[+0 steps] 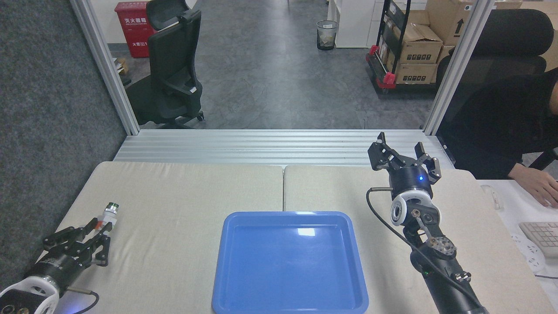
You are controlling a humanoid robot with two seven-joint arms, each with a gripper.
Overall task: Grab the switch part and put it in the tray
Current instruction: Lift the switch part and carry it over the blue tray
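The switch part (108, 213), white with an orange-red insert, a silver neck and a green tip, is at the table's left side. My left gripper (99, 230) is shut on its white body, and the green tip points up and away from me. The blue tray (289, 266) lies at the front centre of the table, to the right of the held part, with nothing in it. Over the table's far right, my right gripper (403, 153) is held up, open, with nothing between its fingers.
A seam (283, 187) divides the beige table top down the middle. A person's hand (537, 185) rests on a white desk at the right, near a keyboard (542, 237). An aluminium rail (279, 146) borders the far edge, and a grey panel (48, 131) stands on the left.
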